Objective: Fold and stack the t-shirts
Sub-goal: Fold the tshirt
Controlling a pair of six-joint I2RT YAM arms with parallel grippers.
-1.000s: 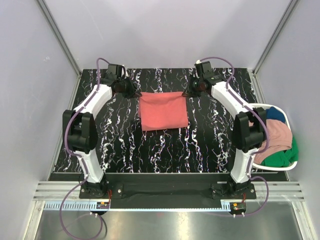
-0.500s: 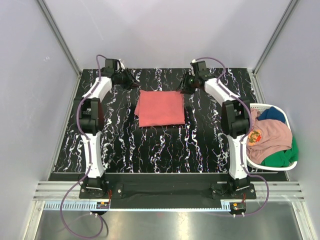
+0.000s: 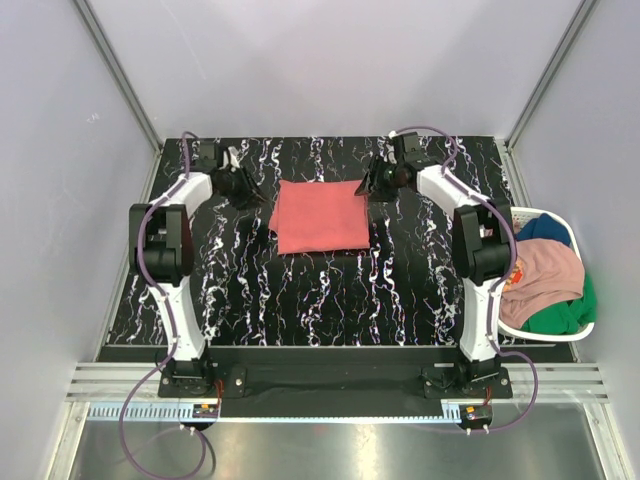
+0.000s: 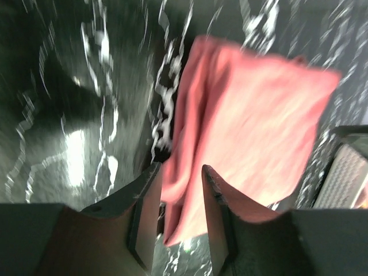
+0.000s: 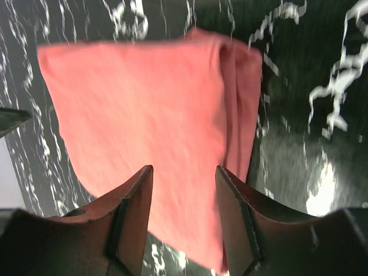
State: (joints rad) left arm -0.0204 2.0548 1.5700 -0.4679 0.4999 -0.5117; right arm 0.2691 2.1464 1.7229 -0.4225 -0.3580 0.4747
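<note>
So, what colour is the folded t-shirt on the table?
The t-shirt is plain coral-red; see top external.

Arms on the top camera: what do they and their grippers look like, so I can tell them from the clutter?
Both the left arm and right arm have white link shells, black joint housings and a purple cable running from base to wrist. The left gripper and right gripper each have two dark, wedge-shaped fingers.

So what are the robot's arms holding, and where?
Nothing. The folded coral-red cloth t-shirt lies on the black marbled table; the left end effector and right end effector stand open beside its far corners.
</note>
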